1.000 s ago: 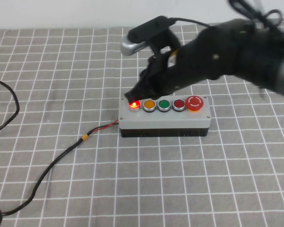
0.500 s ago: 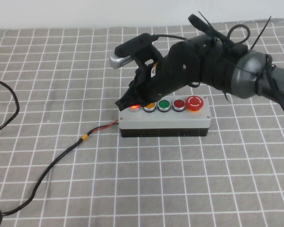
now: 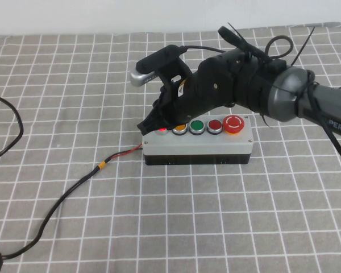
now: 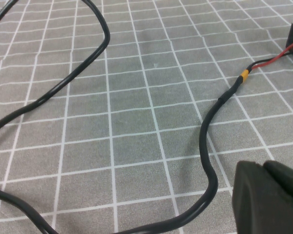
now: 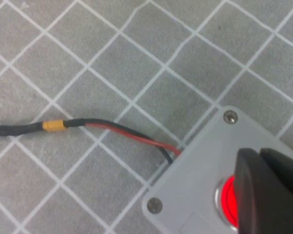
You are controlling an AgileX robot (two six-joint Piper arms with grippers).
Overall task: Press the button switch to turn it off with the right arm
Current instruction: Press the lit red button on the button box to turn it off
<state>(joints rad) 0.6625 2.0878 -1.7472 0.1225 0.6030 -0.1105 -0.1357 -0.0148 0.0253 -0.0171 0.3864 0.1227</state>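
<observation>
Red button under lowered right tool; left tool near cable.

Matt cloth under a smooth plastic switch box. On the box, a glossy red button sits beneath the matt black right gripper. The matt left gripper is well apart from the box.

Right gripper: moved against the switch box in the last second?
Yes. The right gripper went left and lower against the switch box, now covering its lit red button. Left gripper sits by the cable.

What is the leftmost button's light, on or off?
On: leftmost button glows red beneath the right gripper; left gripper hovers near the cable.
</observation>
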